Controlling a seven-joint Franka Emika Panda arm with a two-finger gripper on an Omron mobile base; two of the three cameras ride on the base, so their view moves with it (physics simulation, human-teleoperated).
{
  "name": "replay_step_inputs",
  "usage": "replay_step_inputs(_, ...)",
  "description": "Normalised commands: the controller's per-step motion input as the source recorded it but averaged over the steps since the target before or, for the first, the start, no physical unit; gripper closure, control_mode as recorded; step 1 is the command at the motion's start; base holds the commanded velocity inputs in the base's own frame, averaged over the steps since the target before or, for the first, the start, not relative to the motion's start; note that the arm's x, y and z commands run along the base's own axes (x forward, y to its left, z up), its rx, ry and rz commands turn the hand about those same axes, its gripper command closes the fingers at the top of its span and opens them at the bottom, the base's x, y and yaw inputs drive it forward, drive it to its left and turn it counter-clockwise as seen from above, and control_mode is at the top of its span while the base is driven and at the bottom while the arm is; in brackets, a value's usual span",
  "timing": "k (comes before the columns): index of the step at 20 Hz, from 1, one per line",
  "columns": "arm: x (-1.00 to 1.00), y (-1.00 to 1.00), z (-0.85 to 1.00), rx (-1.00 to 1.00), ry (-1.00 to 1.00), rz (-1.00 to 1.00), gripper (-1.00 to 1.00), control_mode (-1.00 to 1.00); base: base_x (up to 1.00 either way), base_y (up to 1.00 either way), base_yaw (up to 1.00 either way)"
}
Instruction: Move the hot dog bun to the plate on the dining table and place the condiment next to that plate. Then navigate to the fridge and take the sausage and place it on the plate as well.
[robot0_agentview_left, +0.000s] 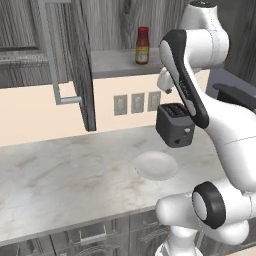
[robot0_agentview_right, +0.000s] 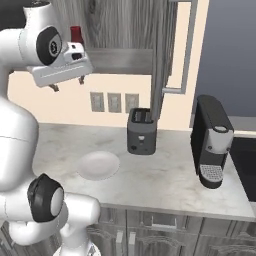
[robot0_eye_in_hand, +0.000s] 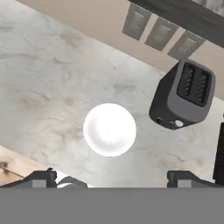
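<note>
Claw, fingers apart and empty, hangs high over the bench; condiment shelved at twelve o'clock, awaiting pickup.

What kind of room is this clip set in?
A rendered home kitchen, by the look of it: a marbled worktop over grey cabinet doors carries a dark toaster and a coffee machine, with wall outlets behind and a condiment bottle on an open cabinet shelf.
</note>
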Motion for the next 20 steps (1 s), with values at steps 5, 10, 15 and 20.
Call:
replay_step_inputs(5,0.73,0.31,0.41,0.13,-0.11,0.09,-1.00,-1.00,0.00,0.00,0.00)
replay_step_inputs(10,0.29,0.26,0.51,0.11,-0.27,0.00,-1.00,-1.00,0.00,0.00,0.00)
replay_step_inputs(15,0.20,0.11,0.36,0.14,-0.44,-0.08,-1.00,-1.00,0.00,0.00,0.00)
replay_step_inputs(20,0.41,0.01,0.11,0.14,-0.33,-0.07,-1.00,-1.00,0.00,0.00,0.00)
